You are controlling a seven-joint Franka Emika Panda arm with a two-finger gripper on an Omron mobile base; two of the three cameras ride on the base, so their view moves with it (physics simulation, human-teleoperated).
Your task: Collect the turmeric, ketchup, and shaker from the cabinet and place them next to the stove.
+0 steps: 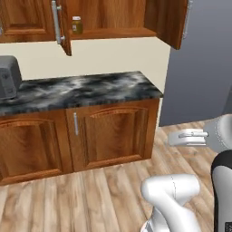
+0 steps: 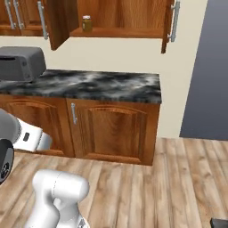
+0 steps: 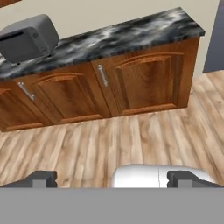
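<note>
While the turmeric (image 2: 86,23) waits on the open cabinet (image 2: 120,18) shelf, the gripper (image 3: 111,179) (jaws fully apart, empty) should rise squarely toward it, clearing the door.

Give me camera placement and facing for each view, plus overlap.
Left base view: behind the arm on its left, looking forward at the counter and open cabinet with a jar; arm at lower right.
Right base view: behind on the right, same counter and jar; arm at lower left.
Hand view: on the hand, open, facing floor and counter.
Shared: counter and grey appliance in all three.
</note>
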